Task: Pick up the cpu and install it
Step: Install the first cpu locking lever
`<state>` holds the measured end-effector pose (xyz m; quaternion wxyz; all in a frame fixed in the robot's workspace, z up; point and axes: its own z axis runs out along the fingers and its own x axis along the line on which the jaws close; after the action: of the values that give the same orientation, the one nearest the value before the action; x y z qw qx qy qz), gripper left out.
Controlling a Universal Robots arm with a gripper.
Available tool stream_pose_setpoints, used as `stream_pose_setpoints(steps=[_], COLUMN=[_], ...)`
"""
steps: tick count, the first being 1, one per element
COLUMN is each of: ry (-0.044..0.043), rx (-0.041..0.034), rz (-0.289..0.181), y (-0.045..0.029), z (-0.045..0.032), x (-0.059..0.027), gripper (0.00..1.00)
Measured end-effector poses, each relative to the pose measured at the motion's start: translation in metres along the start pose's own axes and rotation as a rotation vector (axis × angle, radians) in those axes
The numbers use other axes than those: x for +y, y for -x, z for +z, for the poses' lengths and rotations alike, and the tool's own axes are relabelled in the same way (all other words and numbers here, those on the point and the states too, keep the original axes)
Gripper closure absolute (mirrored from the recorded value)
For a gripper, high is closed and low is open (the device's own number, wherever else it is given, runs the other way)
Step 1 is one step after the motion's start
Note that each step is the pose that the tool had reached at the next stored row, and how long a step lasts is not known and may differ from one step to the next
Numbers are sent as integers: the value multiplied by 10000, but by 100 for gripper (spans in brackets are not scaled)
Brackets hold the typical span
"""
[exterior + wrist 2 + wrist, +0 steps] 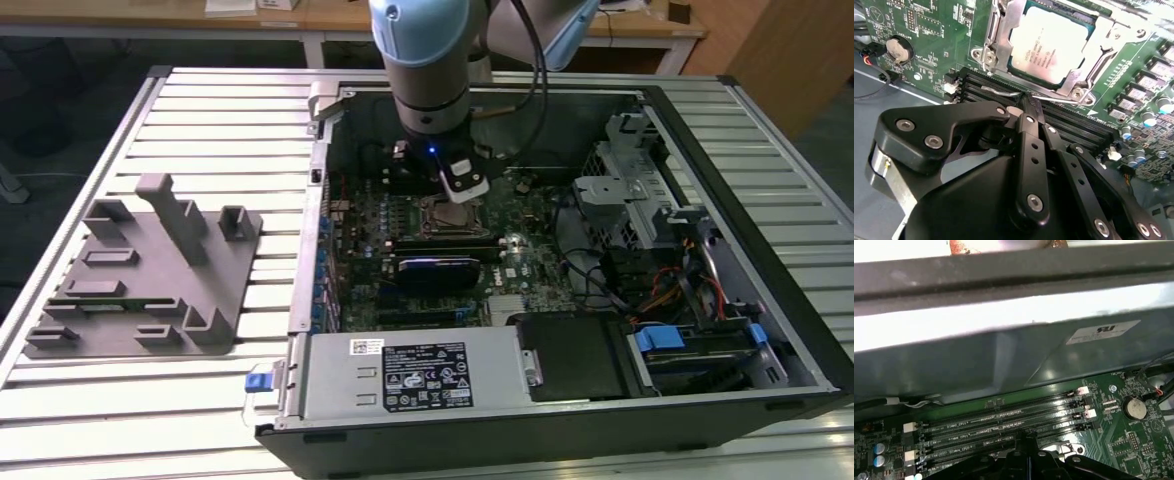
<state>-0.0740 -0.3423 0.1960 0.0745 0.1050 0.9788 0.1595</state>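
Observation:
The cpu [1051, 45], a silvery square chip with a greenish rim, lies in the motherboard socket under the metal load plate [1004, 30]. In the exterior view the cpu [441, 214] is in the middle of the board inside the open computer case. My gripper [1026, 102] is shut, its black fingers pressed together just beside the socket. The tips meet the end of the thin metal lever [1001, 91]; whether they pinch it I cannot tell. The exterior view has the gripper [462, 192] low over the socket's far right corner.
Memory slots [1004, 422] run alongside the socket under the fingers. A coin battery [898, 49] sits on the board nearby. The case wall [979, 360] rises close behind. A grey fixture [147, 270] lies on the slatted table at the exterior view's left. Drive cages [641, 200] and cables fill the case's right side.

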Motion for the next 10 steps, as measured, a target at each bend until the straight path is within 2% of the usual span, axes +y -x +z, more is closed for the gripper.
stream_pose_setpoints(steps=[3,7,10], ry=[-5,-96,-109], rx=[-13,-79,-90], rz=[36,171,196], y=[-4,4,4], z=[9,14,13], x=[18,20,19], gripper=[89,89,89])
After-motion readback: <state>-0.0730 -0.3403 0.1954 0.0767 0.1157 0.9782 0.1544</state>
